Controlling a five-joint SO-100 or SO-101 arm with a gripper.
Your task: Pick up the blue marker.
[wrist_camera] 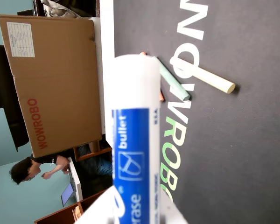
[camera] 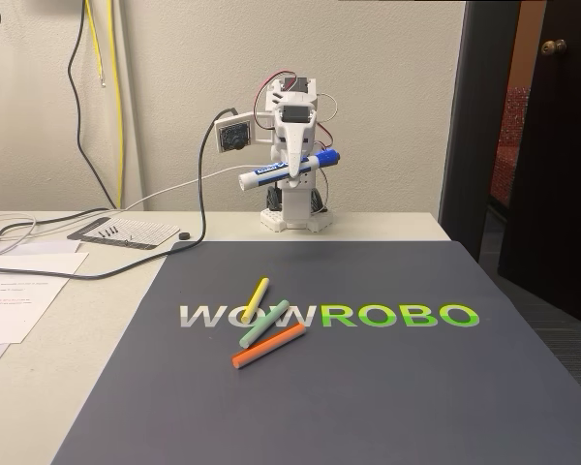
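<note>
Your gripper is pinching the blue marker and holds it well above the bench, at the far end of the scene in front of the arm's white base. In the fixed view the marker lies nearly level, blue cap to the right and slightly raised, white barrel end to the left. The grip sits right of the barrel's middle, so more of the length hangs out on the left; judge this an off-centre hold. In the wrist view the marker runs up the middle of the picture with its blue printed label close to the lens. The pick appears done. The yellow stick, green stick and orange stick lie untouched on the dark mat, close side by side at the printed lettering. Risks from here: the smooth round barrel could roll or pivot between the fingers if you swing the arm sharply, the longer left end dipping first. A drop would land the marker on the mat, where it could roll off. The loose cables at far left could snag a wide sweep.
</note>
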